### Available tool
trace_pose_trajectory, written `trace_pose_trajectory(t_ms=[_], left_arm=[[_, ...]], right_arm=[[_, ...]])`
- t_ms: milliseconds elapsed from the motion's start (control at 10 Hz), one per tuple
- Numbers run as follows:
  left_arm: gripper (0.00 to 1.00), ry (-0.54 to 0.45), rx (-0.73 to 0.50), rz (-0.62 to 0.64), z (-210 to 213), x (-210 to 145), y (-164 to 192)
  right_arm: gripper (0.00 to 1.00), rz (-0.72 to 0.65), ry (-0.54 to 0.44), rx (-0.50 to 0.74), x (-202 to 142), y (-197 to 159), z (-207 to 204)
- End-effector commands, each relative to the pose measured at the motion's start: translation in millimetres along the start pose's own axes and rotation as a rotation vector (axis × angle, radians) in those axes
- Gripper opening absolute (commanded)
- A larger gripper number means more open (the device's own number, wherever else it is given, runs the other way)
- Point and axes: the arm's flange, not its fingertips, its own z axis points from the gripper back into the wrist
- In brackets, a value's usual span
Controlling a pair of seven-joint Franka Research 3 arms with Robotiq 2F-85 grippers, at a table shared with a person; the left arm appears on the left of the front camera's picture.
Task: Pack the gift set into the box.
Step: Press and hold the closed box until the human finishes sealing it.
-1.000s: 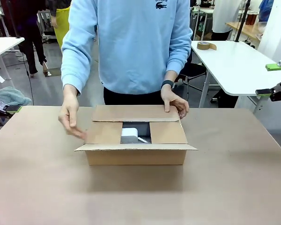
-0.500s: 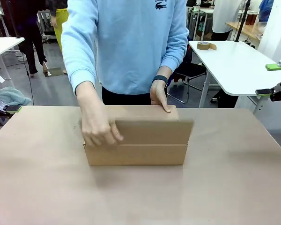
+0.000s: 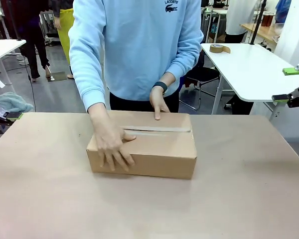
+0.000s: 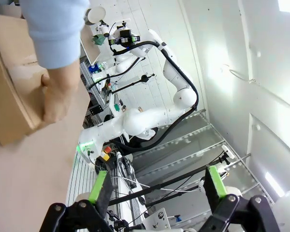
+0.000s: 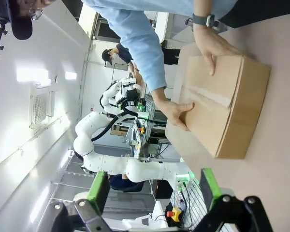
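Carton (image 3: 164,147) is shut, all flaps down, with pale torn marks (image 3: 159,129) along the untaped top seam. It sits on the desk (image 3: 239,199) close to the far edge, roughly centred between the left and right edges. The flaps hide the contents, so I can't see the gift set.

Person's near hand (image 3: 112,144) lies flat, palm down, on the carton's near-left top corner, fingers draped over the front face. Person's far hand (image 3: 158,102) has its fingertips on the top at the far edge, about mid-length. There is a dark watch (image 3: 160,86) on that wrist.

Robot left hand (image 4: 157,186): fingers spread wide, nothing between them, off the desk's far-left corner and well apart from the carton.

Robot right hand (image 5: 154,188): also wide and empty, off the far-right corner, well apart from the carton.
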Motion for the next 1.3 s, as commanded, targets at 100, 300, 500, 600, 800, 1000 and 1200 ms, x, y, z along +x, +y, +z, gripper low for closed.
trace_pose_trajectory(t_ms=[100, 300, 500, 600, 800, 1000, 1200], left_arm=[[1.0, 0.012, 0.005, -0.018, 2.5, -4.0, -0.2], [1.0, 0.012, 0.005, -0.018, 2.5, -4.0, -0.2], [1.0, 0.012, 0.005, -0.018, 2.5, -4.0, -0.2], [1.0, 0.012, 0.005, -0.018, 2.5, -4.0, -0.2], [1.0, 0.012, 0.005, -0.018, 2.5, -4.0, -0.2], [1.0, 0.012, 0.005, -0.018, 2.5, -4.0, -0.2], [1.0, 0.012, 0.005, -0.018, 2.5, -4.0, -0.2]], right_arm=[[1.0, 0.003, 0.017, -0.003, -2.1, 2.0, 1.8], [1.0, 0.003, 0.017, -0.003, -2.1, 2.0, 1.8], [1.0, 0.003, 0.017, -0.003, -2.1, 2.0, 1.8], [1.0, 0.003, 0.017, -0.003, -2.1, 2.0, 1.8], [1.0, 0.003, 0.017, -0.003, -2.1, 2.0, 1.8], [1.0, 0.003, 0.017, -0.003, -2.1, 2.0, 1.8], [1.0, 0.003, 0.017, -0.003, -2.1, 2.0, 1.8]])
